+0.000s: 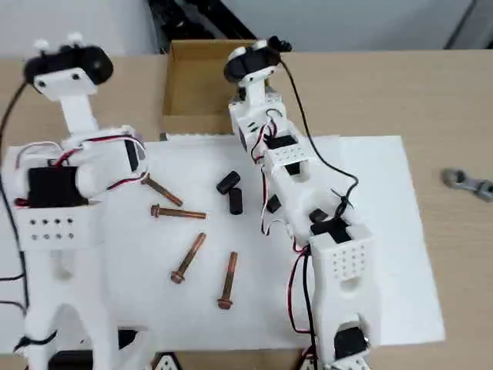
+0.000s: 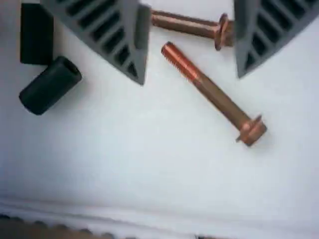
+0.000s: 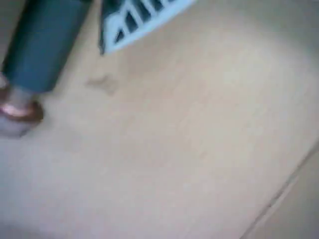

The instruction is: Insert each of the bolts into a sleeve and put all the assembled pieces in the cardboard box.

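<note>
Though blurred, state of my right gripper [image 3: 94,40] unreadable, beside cut-off dark sleeve [image 3: 42,45].
Copper bolt head [image 3: 20,112] protrudes; left gripper [image 2: 190,77] spread over threaded bolt [image 2: 212,94].

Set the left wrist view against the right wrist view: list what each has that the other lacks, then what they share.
Left wrist view: two loose bolts, two empty sleeves, a white sheet, the left gripper open above them. Right wrist view: one sleeved bolt in the right gripper, over the cardboard box. Both: copper bolt, dark sleeve, ribbed fingers.
</note>
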